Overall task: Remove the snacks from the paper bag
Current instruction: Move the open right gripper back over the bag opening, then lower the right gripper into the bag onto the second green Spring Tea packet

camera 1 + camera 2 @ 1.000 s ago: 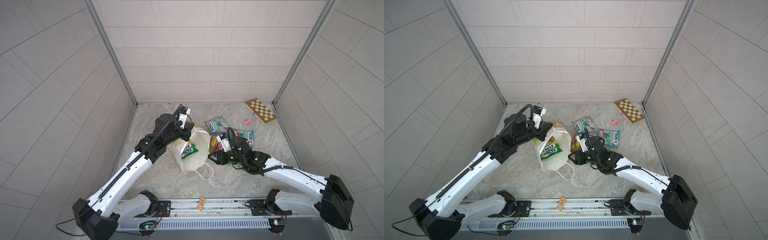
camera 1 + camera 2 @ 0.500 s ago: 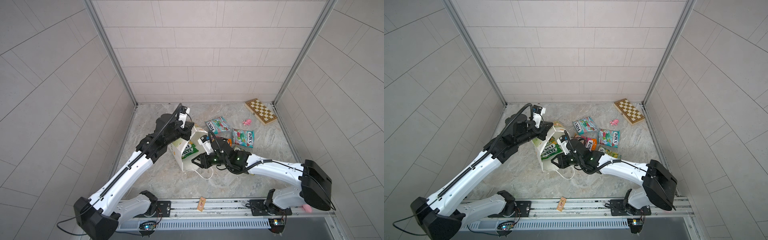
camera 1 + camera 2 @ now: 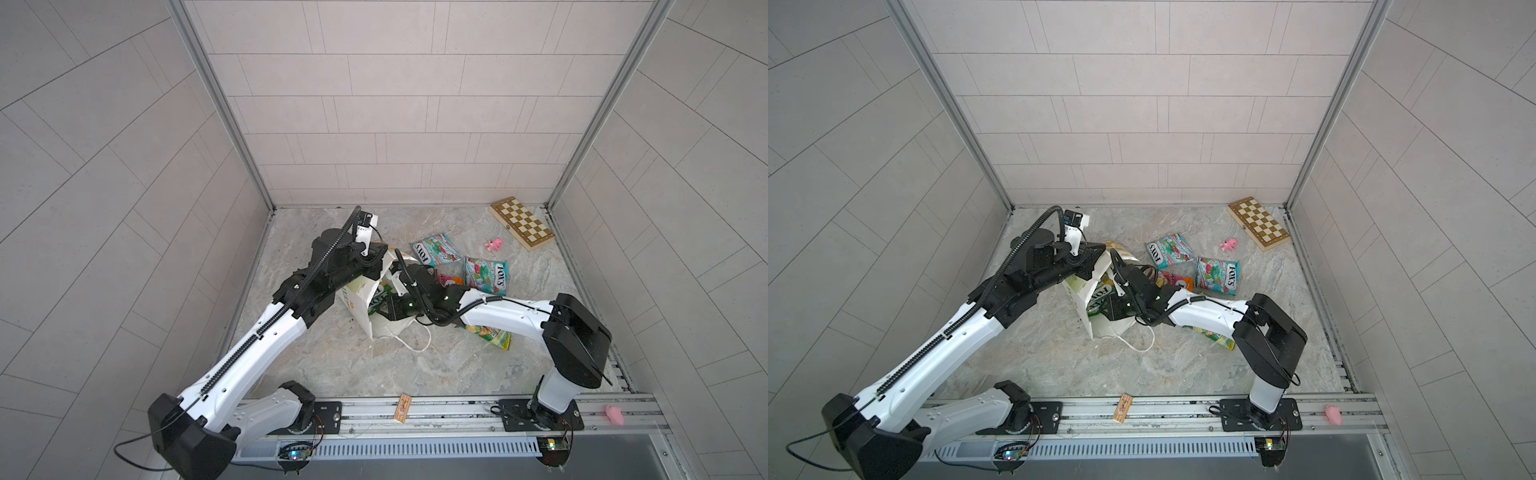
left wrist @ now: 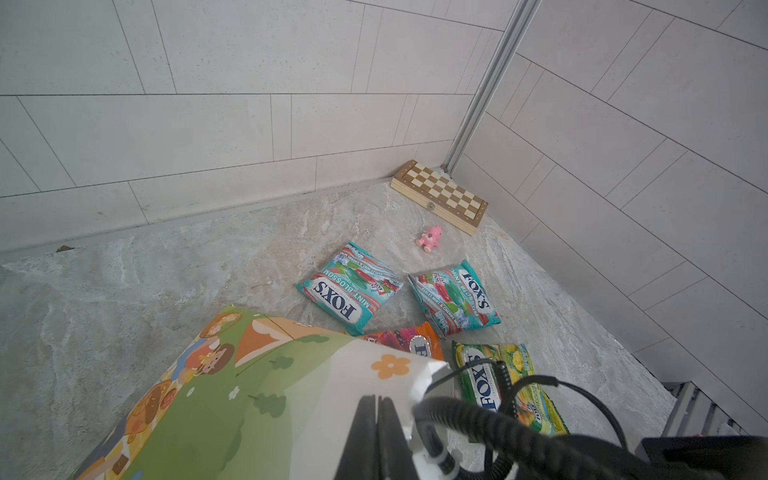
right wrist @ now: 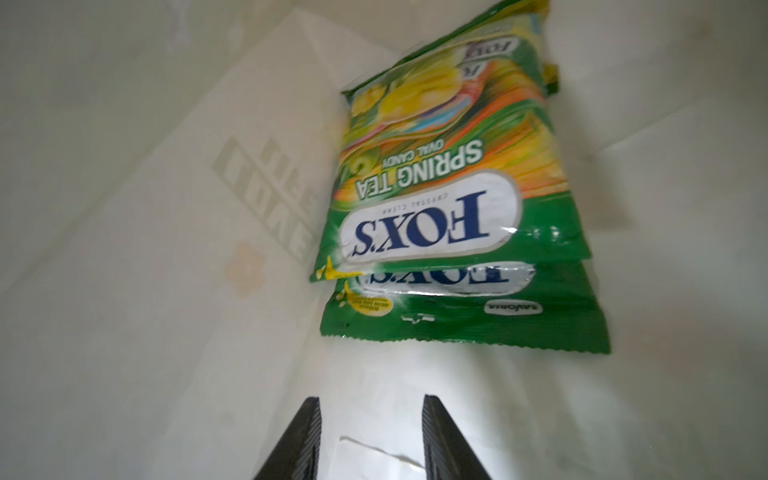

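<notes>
a robot test cell in a lab; three walls of pale tile-print panels (image 3: 395, 104) meet at bare aluminium corner posts (image 3: 222, 104); the floor (image 3: 332, 357) is a marble-look sheet; two white and black robot arms (image 3: 266, 340) are bolted to a metal rail (image 3: 449, 409) along the open front, with bare lit circuit boards (image 3: 295, 454) beneath; a folded chessboard (image 3: 521, 222), a pink toy (image 3: 494, 244) and fox's candy packets (image 3: 436, 254) lie scattered on the floor
</notes>
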{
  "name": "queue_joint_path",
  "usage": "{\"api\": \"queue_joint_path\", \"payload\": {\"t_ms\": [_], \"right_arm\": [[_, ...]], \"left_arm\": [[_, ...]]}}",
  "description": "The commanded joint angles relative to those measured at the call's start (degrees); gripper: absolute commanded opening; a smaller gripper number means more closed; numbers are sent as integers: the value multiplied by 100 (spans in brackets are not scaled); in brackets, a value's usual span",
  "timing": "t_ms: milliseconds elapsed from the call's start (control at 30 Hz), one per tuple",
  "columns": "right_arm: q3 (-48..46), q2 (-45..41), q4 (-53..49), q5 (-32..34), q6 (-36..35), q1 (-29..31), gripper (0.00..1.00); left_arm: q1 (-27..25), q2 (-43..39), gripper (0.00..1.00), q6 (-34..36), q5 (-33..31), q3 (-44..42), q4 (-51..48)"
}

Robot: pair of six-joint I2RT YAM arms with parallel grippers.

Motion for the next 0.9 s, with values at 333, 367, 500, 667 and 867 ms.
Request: {"api": "queue_joint_path", "payload": {"t_ms": [333, 367, 500, 667, 867], "right_arm": [[1179, 997, -453, 161, 663, -127, 42], [1213, 1062, -353, 167, 783, -129, 42], [1262, 1202, -130, 257, 1136, -121, 42], [1179, 1207, -56, 468, 1325, -117, 42], [1181, 1294, 165, 416, 1495, -131, 42]], "left_arm": [[2, -65, 0, -130, -123, -120, 329], [2, -59, 0, -121, -112, -125, 328], [-3, -47, 0, -79, -75, -115, 319], [2, -25, 0, -75, 138, -109, 327], [2, 5, 0, -60, 337, -111, 341]]}}
